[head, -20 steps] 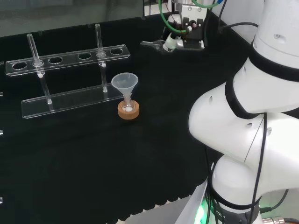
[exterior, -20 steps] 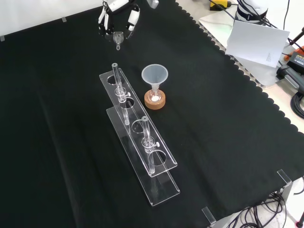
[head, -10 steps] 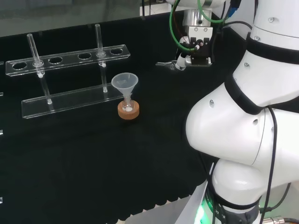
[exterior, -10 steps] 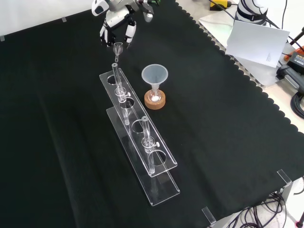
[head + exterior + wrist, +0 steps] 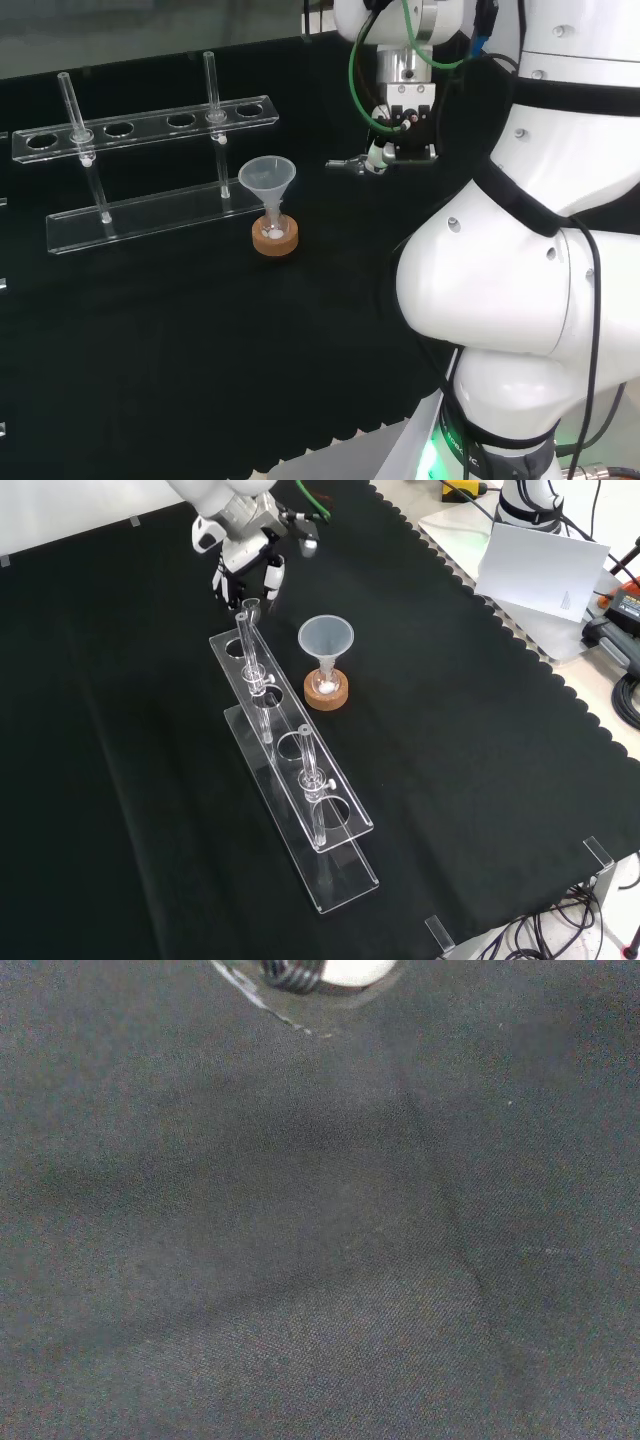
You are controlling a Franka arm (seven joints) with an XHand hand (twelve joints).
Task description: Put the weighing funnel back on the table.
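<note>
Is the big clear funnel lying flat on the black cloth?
No, the big clear cone-shaped funnel stands upright, its stem in a small glass flask on a cork ring.

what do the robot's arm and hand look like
The arm is built of big, rounded, glossy white links with black bands at the joints. Green and black cables loop down to the wrist. The hand is white shells over black parts, with slim fingers. A green light glows at the arm's base.
</note>
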